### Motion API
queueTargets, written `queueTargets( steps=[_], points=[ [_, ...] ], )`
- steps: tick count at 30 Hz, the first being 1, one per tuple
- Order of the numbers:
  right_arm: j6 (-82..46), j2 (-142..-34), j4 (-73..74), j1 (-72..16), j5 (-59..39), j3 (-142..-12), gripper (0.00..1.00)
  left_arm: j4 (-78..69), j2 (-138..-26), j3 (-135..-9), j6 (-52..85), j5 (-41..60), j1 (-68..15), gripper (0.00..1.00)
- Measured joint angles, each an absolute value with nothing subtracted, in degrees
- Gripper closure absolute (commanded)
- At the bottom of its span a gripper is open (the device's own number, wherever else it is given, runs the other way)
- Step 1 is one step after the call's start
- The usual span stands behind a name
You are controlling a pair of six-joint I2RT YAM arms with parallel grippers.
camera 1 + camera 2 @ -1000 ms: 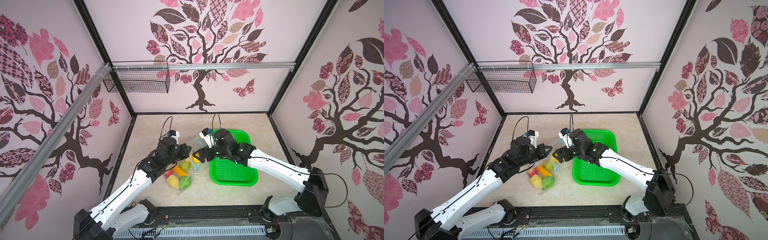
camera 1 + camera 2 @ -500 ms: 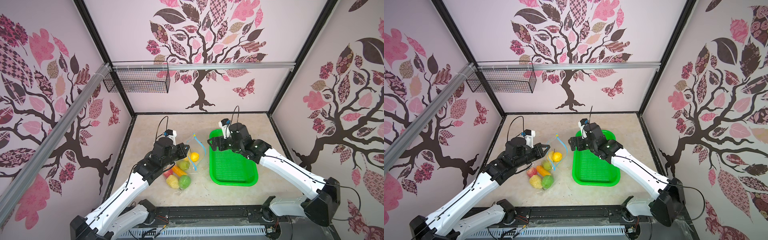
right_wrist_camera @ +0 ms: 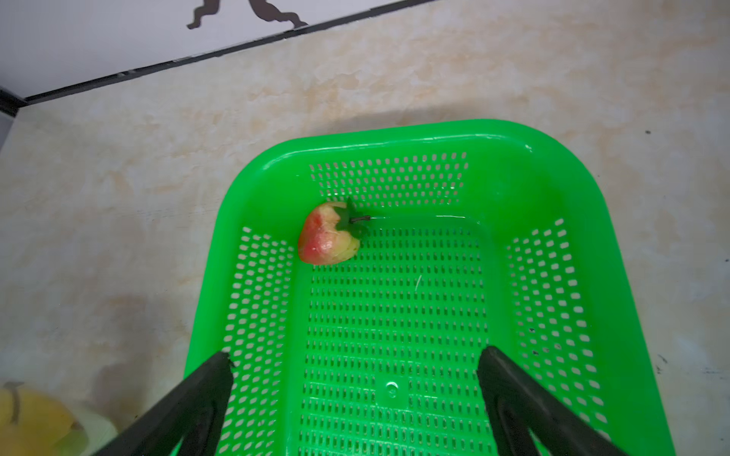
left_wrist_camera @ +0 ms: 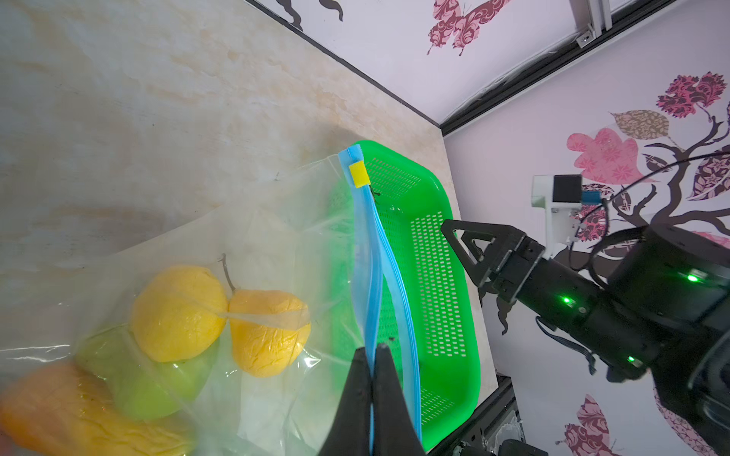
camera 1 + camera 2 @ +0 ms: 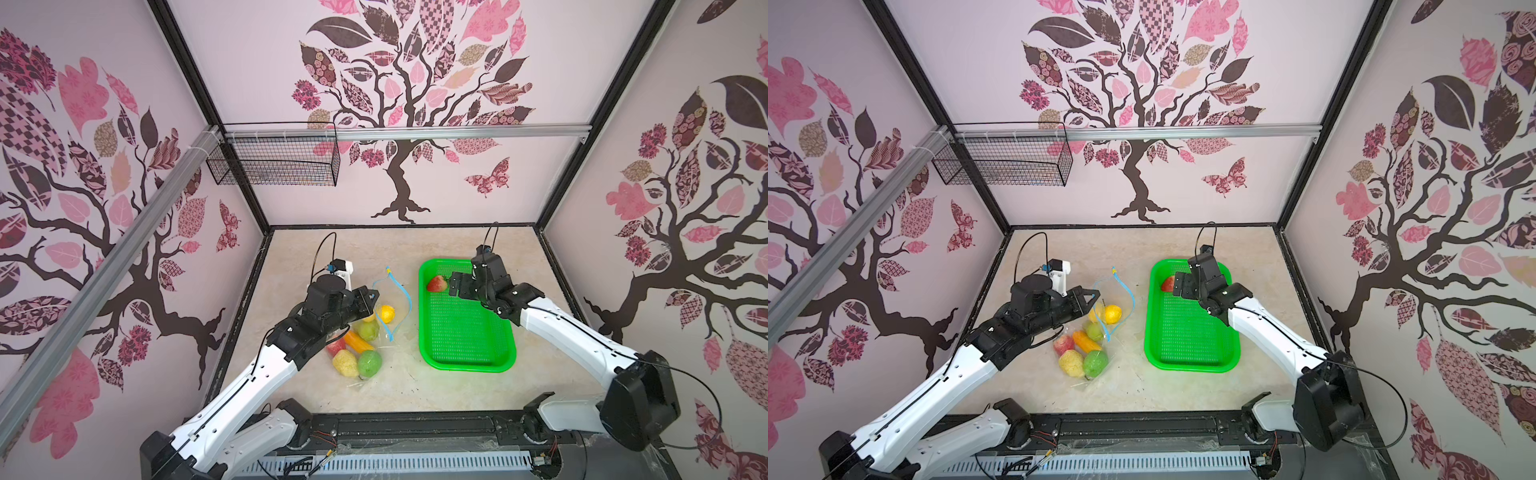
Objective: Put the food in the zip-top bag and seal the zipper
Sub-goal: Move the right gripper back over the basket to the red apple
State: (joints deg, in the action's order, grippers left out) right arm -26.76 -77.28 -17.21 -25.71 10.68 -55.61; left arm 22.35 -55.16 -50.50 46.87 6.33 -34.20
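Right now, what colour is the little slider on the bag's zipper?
Yellow; the small square slider tab shows best in the left wrist view.

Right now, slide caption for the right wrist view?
Open right end effector over green basket with one strawberry inside.

Back wall (image 5: pixel 257 62): pale pink, with a brown tree decal (image 5: pixel 400 124) at centre, patterned leaves and a butterfly (image 5: pixel 488 179).
Side walls (image 5: pixel 62 232): same tree print, at frame left and right.
Rail (image 5: pixel 457 132): aluminium, across the back wall.
Wire basket (image 5: pixel 274 162): black, hung upper left.
Floor (image 5: pixel 374 249): beige, marbled.
Posts (image 5: pixel 187 71): black, in the corners.
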Motion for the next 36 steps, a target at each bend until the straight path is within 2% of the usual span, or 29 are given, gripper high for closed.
queueTargets(
  steps=[6,23,36],
  points=[
    [-30.02,-84.71,-13.08,-23.46,8.12,-54.81,0.00,22.41,-55.16,-50.50,46.83,6.50,-34.11,1.00],
    [-39.31,-103.24,-6.20,-23.46,4.21,-66.17,0.00,22.48,-55.16,-50.50,46.76,6.74,-34.04,1.00],
    [-40.45,-108.38,-8.12,-23.46,4.05,-67.61,0.03,22.83,-54.19,-50.50,46.83,6.72,-34.04,1.00]
  ],
)
